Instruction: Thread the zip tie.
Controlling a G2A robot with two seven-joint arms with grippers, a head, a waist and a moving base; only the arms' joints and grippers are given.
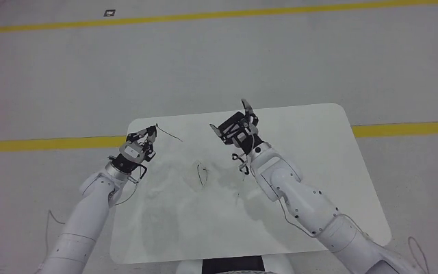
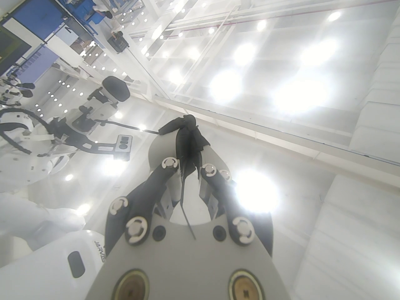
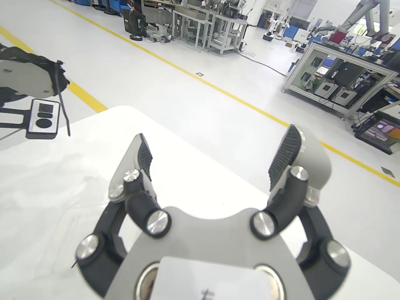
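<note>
Pinching zip tie (image 2: 182, 185), left gripper (image 2: 187, 138) hides its middle; right gripper (image 3: 218, 138) spread wide.

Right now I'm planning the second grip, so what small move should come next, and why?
Probably ease the right tool, open and empty, toward the free end of the zip tie. The left tool is shut on the tie with its tail sticking out toward the right tool, and nothing holds that tail, so threading likely needs a second grip first.
</note>
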